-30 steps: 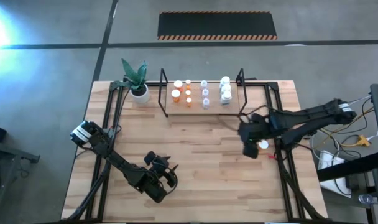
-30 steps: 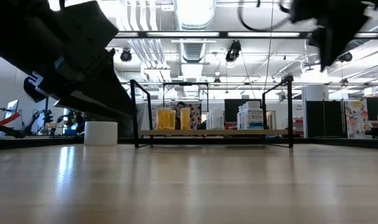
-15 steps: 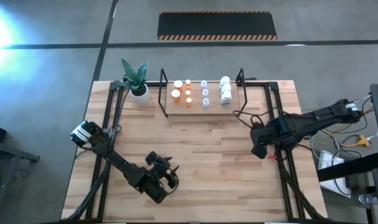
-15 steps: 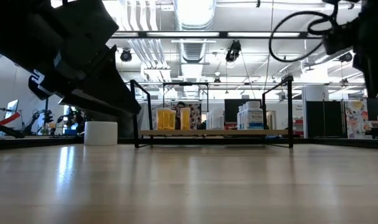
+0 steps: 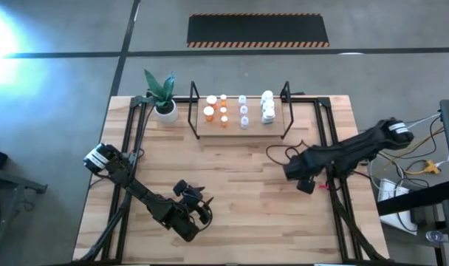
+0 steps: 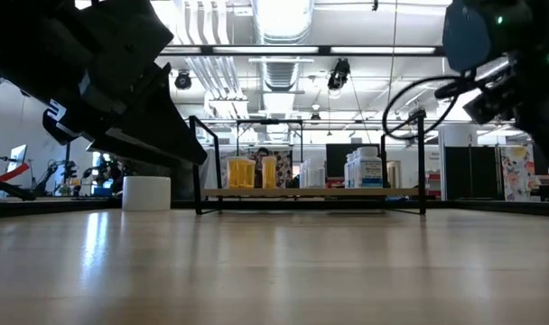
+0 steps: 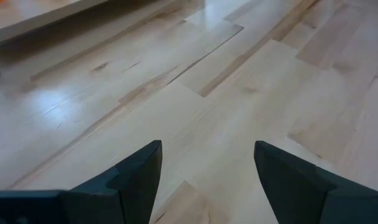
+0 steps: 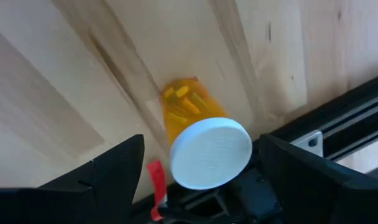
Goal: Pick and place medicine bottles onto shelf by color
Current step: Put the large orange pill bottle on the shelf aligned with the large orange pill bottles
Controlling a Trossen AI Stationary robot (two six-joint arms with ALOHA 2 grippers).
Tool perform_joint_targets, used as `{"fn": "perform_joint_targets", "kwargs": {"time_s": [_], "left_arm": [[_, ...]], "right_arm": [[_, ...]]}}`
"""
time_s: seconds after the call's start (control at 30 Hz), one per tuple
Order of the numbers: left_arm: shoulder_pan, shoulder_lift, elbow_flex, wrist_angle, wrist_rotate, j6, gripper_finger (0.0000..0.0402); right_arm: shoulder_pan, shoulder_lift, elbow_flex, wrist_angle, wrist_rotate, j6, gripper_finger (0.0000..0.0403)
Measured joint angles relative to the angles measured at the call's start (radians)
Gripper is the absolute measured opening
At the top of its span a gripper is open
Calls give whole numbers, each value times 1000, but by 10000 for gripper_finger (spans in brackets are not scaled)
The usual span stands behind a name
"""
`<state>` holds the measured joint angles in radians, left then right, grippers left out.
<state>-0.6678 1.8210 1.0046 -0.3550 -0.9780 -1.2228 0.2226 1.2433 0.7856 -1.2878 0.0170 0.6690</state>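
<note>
High view: shelf (image 5: pixel 239 130) set at the far middle of the wooden surface (image 5: pixel 239 199), carrying rows of medicine bottles (image 5: pixel 243 111) grouped orange at one end, pale in the middle, white at the other. White plant pot (image 5: pixel 165 111) with green leaves just beside the shelf's orange end. Left gripper (image 5: pixel 197 209) low over the near part of the surface, well apart from the shelf. Right gripper (image 5: pixel 304 177) near the surface's right edge, beside the black frame rail (image 5: pixel 335 192).

Low view: shelf (image 6: pixel 311 192) seen far across the surface, orange bottles (image 6: pixel 252 171) and white bottles (image 6: pixel 365 168) standing upright on it; plant pot (image 6: pixel 146 192) to one side. Dark arm masses looming at both upper corners.

Left wrist view: left gripper (image 7: pixel 207 177) spread apart over bare wood, nothing between the fingers (image 7: pixel 139 177).

Right wrist view: right gripper (image 8: pixel 198 174) spread wide, one orange bottle (image 8: pixel 198 134) with a white cap between the fingers (image 8: pixel 117 168) but not clamped, standing on the surface close to the black rail (image 8: pixel 338 124)
</note>
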Motion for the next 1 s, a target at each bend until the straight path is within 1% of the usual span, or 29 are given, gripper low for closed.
{"fn": "perform_joint_targets", "kwargs": {"time_s": [0.2,0.37,0.43,0.53,0.73,0.87,1.0], "left_arm": [[0,0,0,5,0,0,238],[0,0,0,7,0,5,238],[0,0,0,7,0,6,238],[0,0,0,7,0,6,238],[0,0,0,9,0,6,238],[0,0,0,12,0,3,238],[0,0,0,15,1,1,238]], "right_arm": [[0,94,-3,4,-52,-92,305],[0,120,-3,44,-96,-162,294],[0,120,-3,74,-97,-172,286],[0,117,-3,109,-104,-192,267],[2,114,7,195,-116,-198,216],[10,131,62,248,-130,-198,186],[17,170,150,288,-122,-199,161]]}}
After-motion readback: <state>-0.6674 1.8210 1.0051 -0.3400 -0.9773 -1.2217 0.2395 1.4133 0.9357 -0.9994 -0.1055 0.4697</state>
